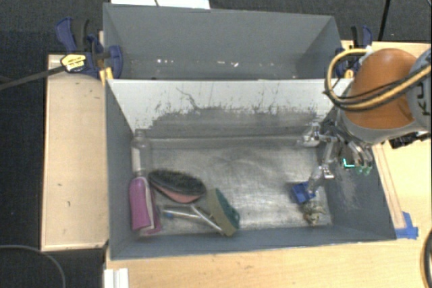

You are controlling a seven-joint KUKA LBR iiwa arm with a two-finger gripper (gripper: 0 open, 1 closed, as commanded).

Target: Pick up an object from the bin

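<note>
Presently, gripper (pixel 314 184) is logged just beside small blue object (pixel 300 193); its opening cannot be told; a centred, vertical descent is advised.

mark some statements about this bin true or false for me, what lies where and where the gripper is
1. A pink bottle lies along the left wall of the bin. True.
2. The gripper is over that bottle. False: it is at the bin's lower right, by a small blue thing.
3. A dark oval brush lies just right of the bottle. True.
4. The small blue thing lies among the things at the left. False: it lies apart from them, at the lower right.
</note>
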